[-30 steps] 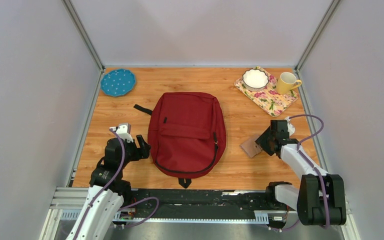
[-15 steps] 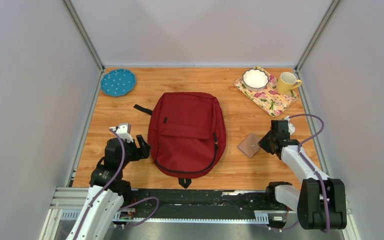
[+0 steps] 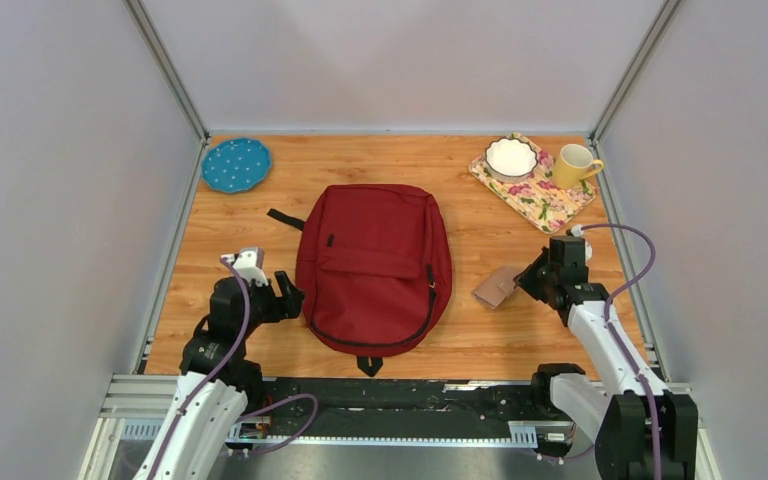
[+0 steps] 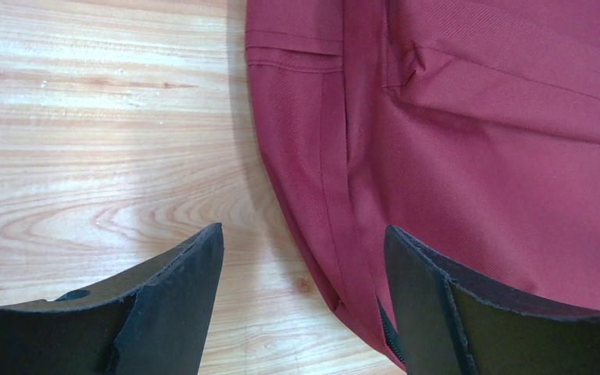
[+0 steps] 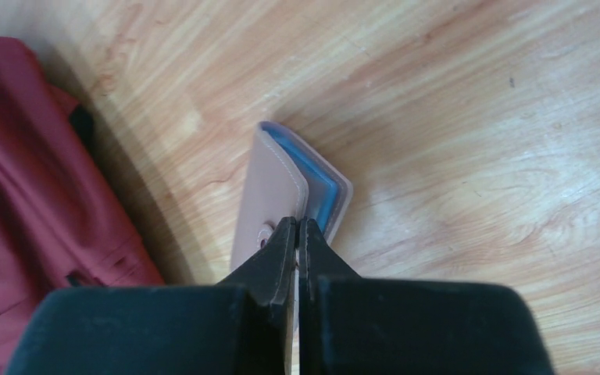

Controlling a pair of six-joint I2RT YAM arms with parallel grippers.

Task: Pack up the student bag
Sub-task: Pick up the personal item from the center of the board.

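Observation:
The student bag [image 3: 375,265], a dark red backpack, lies flat in the middle of the wooden table; its side seam and a bit of black zipper show in the left wrist view [image 4: 476,156]. My left gripper [image 3: 285,292] sits low at the bag's lower left edge, open, with its jaws astride that edge [image 4: 305,258]. A small pink wallet [image 3: 495,288] with a blue inside [image 5: 273,180] is to the right of the bag, tilted off the wood. My right gripper [image 3: 523,285] is shut on the wallet's near edge [image 5: 298,226].
A blue dotted plate [image 3: 236,164] lies at the back left. At the back right a floral tray [image 3: 545,205] carries a white bowl [image 3: 511,157] and a yellow mug [image 3: 574,165]. A black strap [image 3: 285,218] pokes out at the bag's upper left. Grey walls enclose the table.
The right gripper has closed on the pink wallet and shifted it slightly left and away, tilting it up. The left arm has stayed still.

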